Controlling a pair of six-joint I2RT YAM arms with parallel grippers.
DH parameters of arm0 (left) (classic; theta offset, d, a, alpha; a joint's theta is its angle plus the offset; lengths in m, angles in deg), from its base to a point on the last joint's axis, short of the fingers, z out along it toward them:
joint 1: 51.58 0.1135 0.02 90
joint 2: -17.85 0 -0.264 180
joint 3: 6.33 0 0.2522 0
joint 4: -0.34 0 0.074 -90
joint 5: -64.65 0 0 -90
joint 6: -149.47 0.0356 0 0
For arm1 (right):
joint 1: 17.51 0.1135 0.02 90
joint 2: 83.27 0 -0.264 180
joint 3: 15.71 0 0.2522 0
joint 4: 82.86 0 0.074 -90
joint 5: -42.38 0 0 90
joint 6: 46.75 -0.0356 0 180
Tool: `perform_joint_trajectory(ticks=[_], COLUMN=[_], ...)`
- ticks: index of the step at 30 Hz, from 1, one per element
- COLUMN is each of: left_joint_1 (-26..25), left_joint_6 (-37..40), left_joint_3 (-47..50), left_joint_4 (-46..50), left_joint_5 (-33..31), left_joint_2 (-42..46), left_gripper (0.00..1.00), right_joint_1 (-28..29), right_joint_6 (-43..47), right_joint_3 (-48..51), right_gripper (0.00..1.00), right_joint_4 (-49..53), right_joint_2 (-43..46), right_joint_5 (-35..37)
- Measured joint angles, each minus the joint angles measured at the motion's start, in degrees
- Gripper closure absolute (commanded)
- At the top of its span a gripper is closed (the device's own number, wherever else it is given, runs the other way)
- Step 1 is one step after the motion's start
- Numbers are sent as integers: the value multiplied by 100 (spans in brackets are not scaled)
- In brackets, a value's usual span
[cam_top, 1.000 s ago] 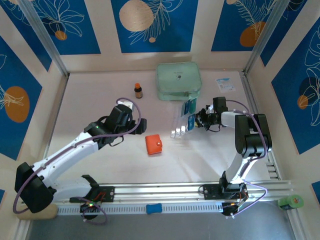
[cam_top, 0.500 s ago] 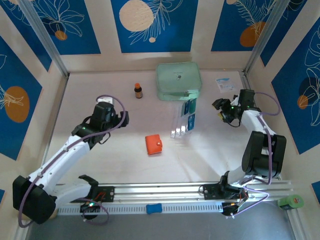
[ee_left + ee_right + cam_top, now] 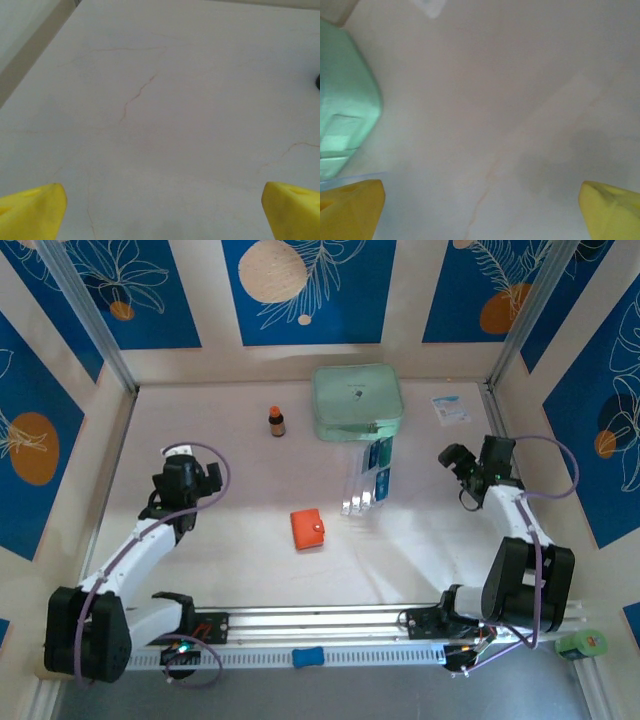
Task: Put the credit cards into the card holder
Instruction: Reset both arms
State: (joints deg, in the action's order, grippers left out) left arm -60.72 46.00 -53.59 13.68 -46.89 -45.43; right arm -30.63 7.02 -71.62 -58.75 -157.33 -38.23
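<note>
credit cards [image 3: 379, 468]: teal, lying on the worktop [image 3: 250, 570] just in front of the green case [image 3: 357, 402] | card holder [image 3: 308, 529]: orange-red, folded closed, apart from the cards to their near left | left tool [image 3: 160, 212]: spread wide, empty, over bare worktop at far left | right tool [image 3: 480, 212]: spread wide, empty, right of the cards

We find the card holder [image 3: 308, 529] alone on bare table [image 3: 230, 560], with open room on its left, near and far sides. To its right, near but apart, lie the credit cards [image 3: 378, 465], their far end just beside the green case [image 3: 357, 402], which blocks approach from behind. A small bottle [image 3: 277, 421] stands upright left of the case. A paper slip [image 3: 450, 408] lies flat far right.
</note>
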Motion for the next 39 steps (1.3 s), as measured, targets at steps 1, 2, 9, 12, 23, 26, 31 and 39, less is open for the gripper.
perform_joint_trajectory(ticks=[1,2,9,12,23,26,31,39], left_joint_1=[11,17,35,46,411,444,444,448], left_joint_6=[37,57,505,813,1239,1270,1405,1515], left_joint_3=[61,122,551,778,1279,1349,1370,1228], left_joint_4=[-173,-350,-1519,-2133,-4183,-4699,-5123,-5108], left_joint_5=[-2,0,-249,-365,317,680,1176,1558], left_joint_2=[-61,-131,-640,-793,-1790,-2151,-2608,-2612], left_gripper=[0,0,0,0,0,0,0,0], right_joint_1=[59,129,726,955,1237,1239,1270,1270], right_joint_6=[13,39,717,1104,2124,2332,2577,2730], right_joint_3=[229,400,999,1091,2050,2184,2267,1954], right_gripper=[1,1,1,1,1,1,1,1], right_joint_4=[-238,-415,-1856,-2498,-4682,-5193,-5840,-5746], right_joint_2=[68,111,96,-109,-673,-846,-1248,-1311], right_joint_5=[223,398,1237,1384,1123,787,328,-50])
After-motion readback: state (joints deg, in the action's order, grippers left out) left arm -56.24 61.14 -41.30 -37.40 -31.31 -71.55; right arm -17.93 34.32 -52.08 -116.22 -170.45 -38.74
